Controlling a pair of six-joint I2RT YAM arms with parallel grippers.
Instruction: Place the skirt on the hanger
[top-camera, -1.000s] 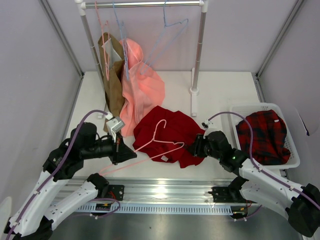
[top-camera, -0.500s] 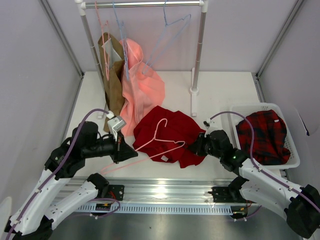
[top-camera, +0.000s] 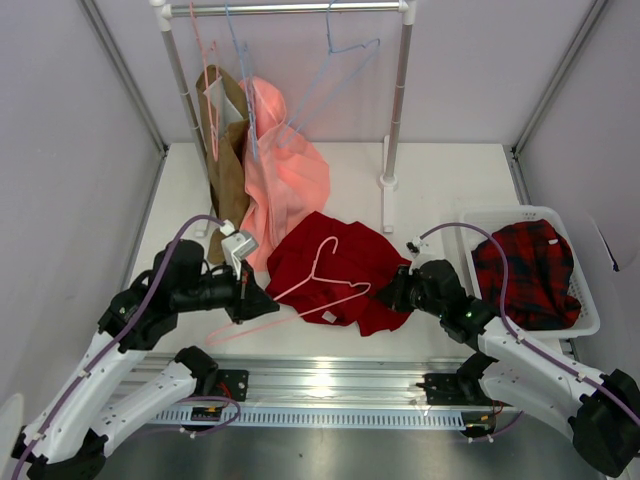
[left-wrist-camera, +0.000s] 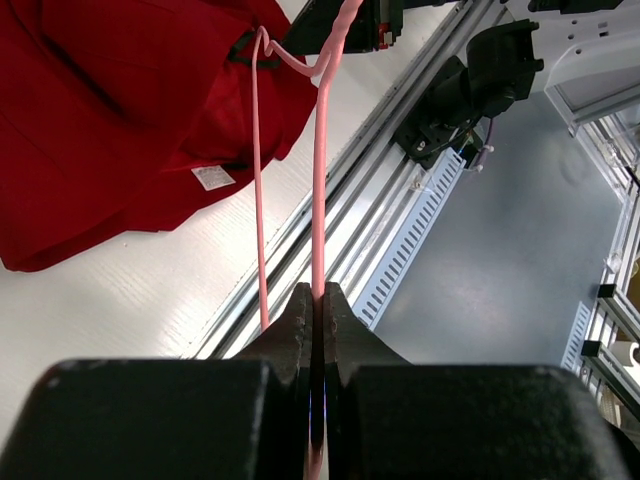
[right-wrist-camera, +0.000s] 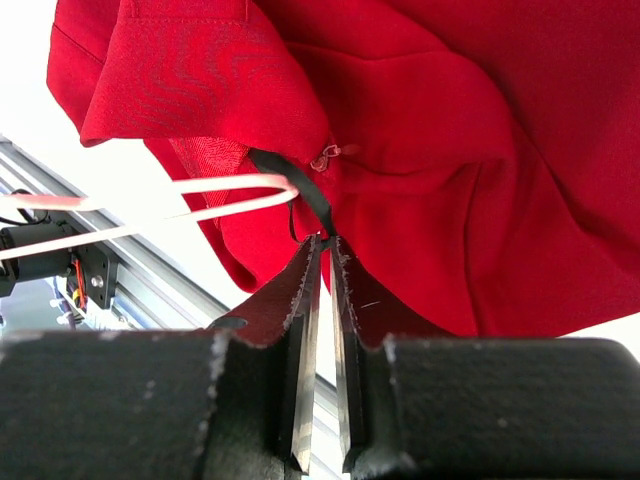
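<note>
The dark red skirt (top-camera: 345, 265) lies crumpled on the table's middle front, its white label (left-wrist-camera: 212, 177) near the front edge. The pale pink hanger (top-camera: 322, 272) lies tilted across the skirt, hook toward the back. My left gripper (top-camera: 256, 300) is shut on the hanger's left arm; in the left wrist view (left-wrist-camera: 315, 292) the wire (left-wrist-camera: 320, 170) runs out from between the jaws. My right gripper (top-camera: 392, 292) sits at the skirt's right edge. In the right wrist view (right-wrist-camera: 325, 242) it is shut on the skirt's (right-wrist-camera: 450, 150) black loop (right-wrist-camera: 300, 190), next to the hanger's arm (right-wrist-camera: 200, 198).
A clothes rack (top-camera: 398, 110) stands at the back with light blue hangers (top-camera: 335, 70), a salmon-pink garment (top-camera: 285, 170) and a brown garment (top-camera: 225, 150) on a pink hanger. A white basket (top-camera: 585, 315) with red-and-black plaid cloth (top-camera: 525, 270) stands at right. A metal rail (top-camera: 330, 385) runs along the front.
My left gripper has moved a little right and toward the back with the hanger, shifting the hanger slightly over the skirt. The right gripper has barely moved.
</note>
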